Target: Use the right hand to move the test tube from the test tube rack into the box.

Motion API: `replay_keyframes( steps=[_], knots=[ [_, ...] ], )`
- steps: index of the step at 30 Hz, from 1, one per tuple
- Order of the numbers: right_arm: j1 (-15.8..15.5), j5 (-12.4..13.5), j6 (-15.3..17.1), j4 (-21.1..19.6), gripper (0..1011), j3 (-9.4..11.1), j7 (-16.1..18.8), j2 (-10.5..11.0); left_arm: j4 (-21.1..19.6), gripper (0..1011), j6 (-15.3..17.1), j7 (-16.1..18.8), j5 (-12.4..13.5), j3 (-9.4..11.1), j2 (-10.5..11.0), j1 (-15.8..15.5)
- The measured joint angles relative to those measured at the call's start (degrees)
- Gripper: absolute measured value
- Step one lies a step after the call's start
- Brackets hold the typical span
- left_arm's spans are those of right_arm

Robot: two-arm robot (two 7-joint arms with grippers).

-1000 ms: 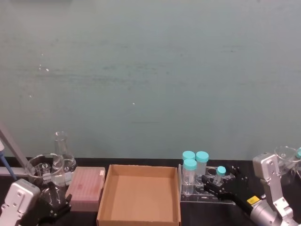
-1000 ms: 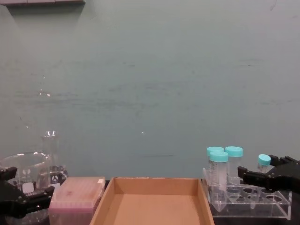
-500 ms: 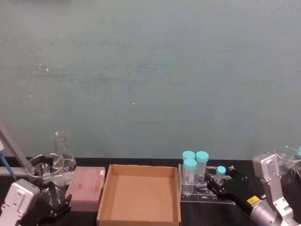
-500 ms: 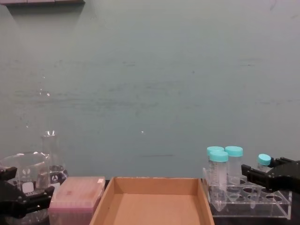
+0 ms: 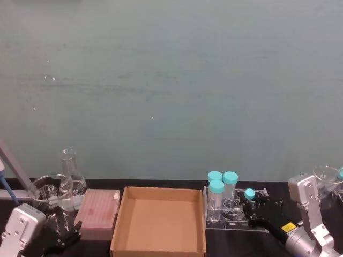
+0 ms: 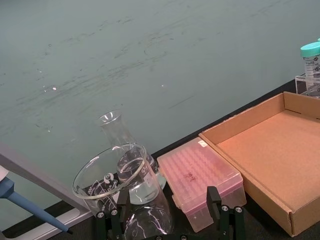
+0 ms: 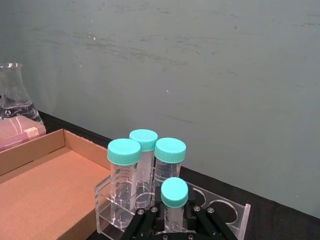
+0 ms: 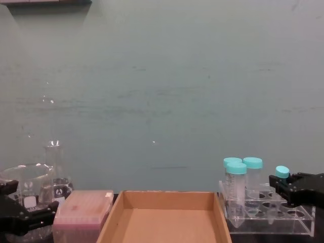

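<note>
One slim test tube (image 7: 174, 192): standing in a hole of the rack to the right of the wide tubes, small teal cap up, leaning a little toward the box in the chest view, its conical tip sitting down inside the rack.
Right hand (image 7: 174, 219): reaching in from the right over the rack, its two black fingers pressing against the tube's sides just under the cap and clamping it.
Test tube rack (image 5: 236, 220): sitting on the black table just right of the box, carrying three wide teal-capped tubes (image 7: 145, 150) at the end nearest the box.
Box (image 5: 120, 214): lying open-topped between the rack and the pink tip box, its right wall just beside the rack.
Pink tip box (image 5: 99, 211): resting just left of the box.
Glass flask (image 5: 69, 171) and beaker (image 5: 48, 193): standing behind and left of the pink tip box.
Left gripper (image 6: 167, 235): idling low at the left, near the glassware, with its fingers spread wide apart.
</note>
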Motion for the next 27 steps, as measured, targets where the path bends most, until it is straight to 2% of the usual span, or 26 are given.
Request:
replay_keyframes(
  steps=[3,13,20,27],
  knots=[
    [0.0,0.0,0.0,0.0,198,0.0,0.0,0.0,0.0,1000,0.0,0.0,0.0,0.0,0.0,0.0],
    [0.0,0.0,0.0,0.0,199,0.0,0.0,0.0,0.0,1000,0.0,0.0,0.0,0.0,0.0,0.0],
    [-0.6,-0.9,-0.7,-0.7,199,0.9,0.1,-0.2,0.0,1000,0.0,0.0,0.0,0.0,0.0,0.0],
    [-1.8,-1.5,-1.1,-3.6,198,2.2,0.7,-0.1,0.0,1000,0.0,0.0,0.0,0.0,0.0,0.0]
  ],
)
